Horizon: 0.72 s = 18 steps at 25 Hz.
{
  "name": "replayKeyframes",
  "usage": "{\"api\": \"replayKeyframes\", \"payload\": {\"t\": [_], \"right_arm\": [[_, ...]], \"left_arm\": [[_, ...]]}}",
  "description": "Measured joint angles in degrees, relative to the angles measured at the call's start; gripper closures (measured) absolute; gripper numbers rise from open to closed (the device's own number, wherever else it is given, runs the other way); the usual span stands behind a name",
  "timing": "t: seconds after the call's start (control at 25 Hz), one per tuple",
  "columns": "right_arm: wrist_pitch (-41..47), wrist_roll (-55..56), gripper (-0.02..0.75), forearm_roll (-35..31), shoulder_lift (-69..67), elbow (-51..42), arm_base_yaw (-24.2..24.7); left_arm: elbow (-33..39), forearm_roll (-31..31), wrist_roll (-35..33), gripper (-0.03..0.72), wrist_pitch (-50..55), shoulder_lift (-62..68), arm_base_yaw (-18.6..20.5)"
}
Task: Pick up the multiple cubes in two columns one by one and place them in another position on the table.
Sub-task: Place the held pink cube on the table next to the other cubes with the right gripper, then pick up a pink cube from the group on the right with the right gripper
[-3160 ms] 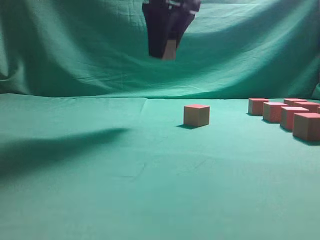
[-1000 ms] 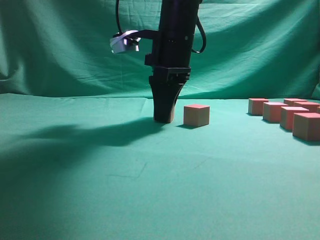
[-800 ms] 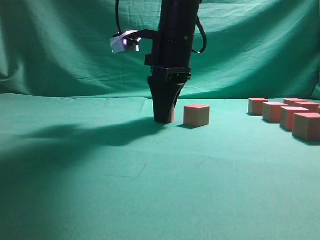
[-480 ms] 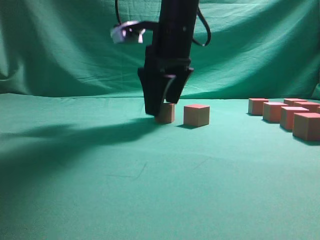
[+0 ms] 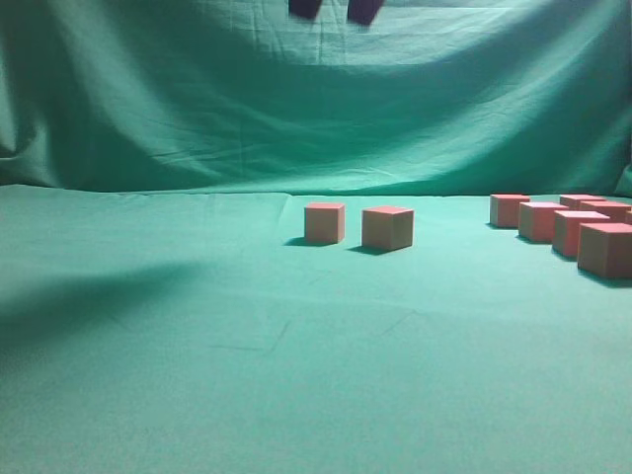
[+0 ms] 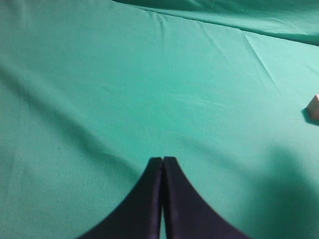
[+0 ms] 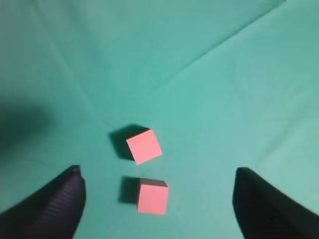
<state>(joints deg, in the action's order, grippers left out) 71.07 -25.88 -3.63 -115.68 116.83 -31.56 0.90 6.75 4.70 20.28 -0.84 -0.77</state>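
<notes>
Two cubes [image 5: 325, 223] stood near each other, apart, mid-table [image 5: 197, 395]; the rest [image 5: 568, 227] clustered at far right; right gripper [image 7: 158, 209] hung high above the pair, fingers wide, empty; left gripper [image 6: 162, 199] closed on nothing; cubes judged rigid and light, best pinched across opposite flat sides.

Exterior view: right gripper [image 5: 336, 8] cut by top edge, only two dark fingertips showing; arm above unseen. Cluster of cubes [image 5: 553, 225] at far right overlaps itself, outermost one clipped by the frame edge; count uncertain.

Left wrist view: one cube [image 6: 314, 104] barely enters at right edge, a corner only. Left gripper [image 6: 162, 162] base cut by bottom edge.

Right wrist view: both finger bases run off the bottom edge.
</notes>
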Motion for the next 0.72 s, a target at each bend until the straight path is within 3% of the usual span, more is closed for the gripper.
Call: {"api": "replayKeyframes", "payload": {"t": [0.2, 0.36, 0.72], "right_arm": [[0.6, 14.0, 0.181, 2.5, 10.2, 0.0, 0.0], [0.8, 23.5, 0.181, 9.9, 19.2, -2.6, 0.0], [1.1, 34.4, 0.181, 13.5, 36.5, -30.7, 8.7]], "left_arm": [[0.0, 0.0, 0.0, 0.688, 0.0, 0.0, 0.0], [0.0, 0.0, 0.0, 0.688, 0.0, 0.0, 0.0], [0.0, 0.0, 0.0, 0.688, 0.0, 0.0, 0.0]]}}
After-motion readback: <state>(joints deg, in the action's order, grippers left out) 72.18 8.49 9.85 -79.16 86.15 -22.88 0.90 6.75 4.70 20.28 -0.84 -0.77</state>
